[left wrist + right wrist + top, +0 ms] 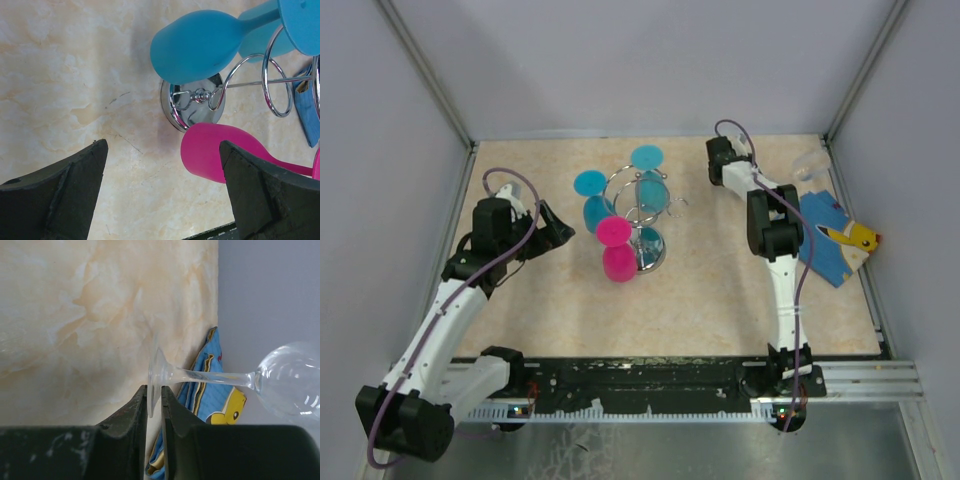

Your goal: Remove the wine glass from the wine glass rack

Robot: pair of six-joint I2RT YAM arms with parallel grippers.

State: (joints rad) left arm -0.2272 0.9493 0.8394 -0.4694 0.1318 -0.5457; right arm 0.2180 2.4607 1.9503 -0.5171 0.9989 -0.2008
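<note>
Here, well right of the wine glass rack (pixel 638 215), the right gripper (pixel 154 410) pinches the freed wine glass (pixel 215 376) by its foot; setting it down upright likely follows. The left gripper (pixel 162 147) gapes.

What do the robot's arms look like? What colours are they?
The left arm and right arm are white tubes with chunky black joints. A thin purple cable loops along each one. The left gripper and right gripper have dull black, wedge-shaped fingers that look a bit scuffed. I can't see any markings.
</note>
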